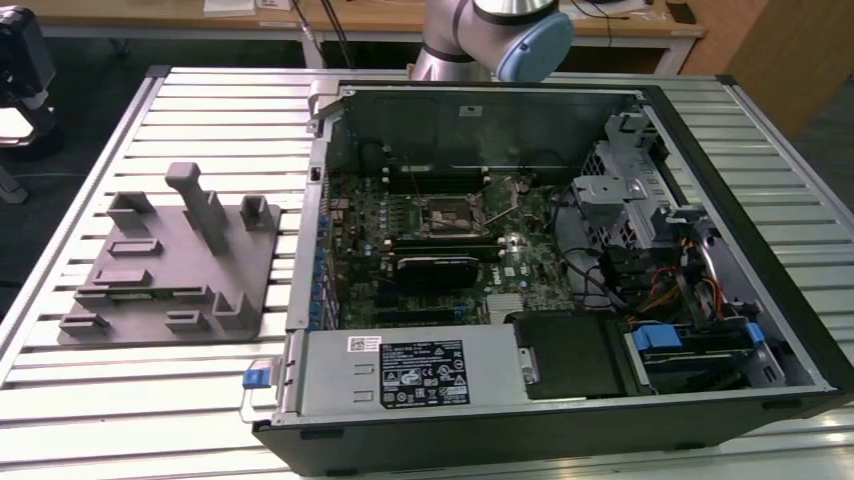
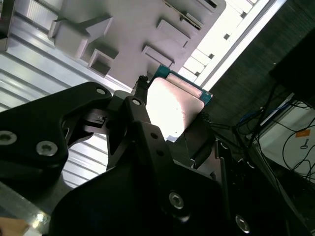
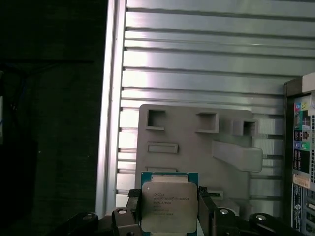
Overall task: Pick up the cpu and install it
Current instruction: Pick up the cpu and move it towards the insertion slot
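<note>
Gripping the cpu (image 3: 169,205) above the grey fixture (image 3: 197,147)

The pincer (image 3: 170,219) is clamped on the cpu, with one black finger (image 3: 134,209) against each of two opposite edges, so the chip sits flat between them with its top face towards both wrist cameras.

In the first wrist view the cpu is a small flat square. Its silvery-grey metal lid has rounded corners, a dull brushed sheen and a few lines of dark print. The lid sits on a teal-green board that shows as a thin border along the far edge and both sides.

In the second wrist view the same lid (image 2: 177,110) glares pale, almost white. The blue-green board edge shows at the corner furthest from the pincer's black links.

The cpu is held clear of the grey fixture, not touching it. In both wrist views it overlaps one edge of the fixture, which lies well behind it on the slatted metal tabletop (image 3: 197,64).

The fixture is a flat grey plastic plate with shallow rectangular pockets and several upright posts.

In the exterior view an open computer case (image 1: 747,400) lies just beside the fixture, on the exterior view's right, with its motherboard socket (image 1: 447,212) exposed. The arm (image 1: 487,35) rises beyond the case's far wall.
</note>
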You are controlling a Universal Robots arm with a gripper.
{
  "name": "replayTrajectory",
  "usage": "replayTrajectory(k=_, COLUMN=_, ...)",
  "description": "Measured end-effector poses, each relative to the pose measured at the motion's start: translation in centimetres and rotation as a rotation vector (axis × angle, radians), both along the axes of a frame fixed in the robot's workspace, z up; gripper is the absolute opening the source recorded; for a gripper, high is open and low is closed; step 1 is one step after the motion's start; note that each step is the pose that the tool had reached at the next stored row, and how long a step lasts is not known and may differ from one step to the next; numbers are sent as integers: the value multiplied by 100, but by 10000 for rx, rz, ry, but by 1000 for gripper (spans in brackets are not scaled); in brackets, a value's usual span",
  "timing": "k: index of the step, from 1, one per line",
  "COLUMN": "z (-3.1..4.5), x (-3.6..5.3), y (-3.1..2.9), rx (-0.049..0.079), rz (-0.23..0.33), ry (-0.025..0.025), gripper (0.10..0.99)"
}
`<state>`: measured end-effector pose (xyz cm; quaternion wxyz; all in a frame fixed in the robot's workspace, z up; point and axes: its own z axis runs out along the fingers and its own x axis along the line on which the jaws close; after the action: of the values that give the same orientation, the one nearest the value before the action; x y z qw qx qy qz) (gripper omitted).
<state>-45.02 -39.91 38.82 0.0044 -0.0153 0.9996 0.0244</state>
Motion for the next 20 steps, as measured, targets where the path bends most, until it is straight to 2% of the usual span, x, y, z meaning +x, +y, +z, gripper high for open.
replayTrajectory(k=20, z=-1, x=414, y=0, rx=0, rz=-2, ry=2, gripper=545)
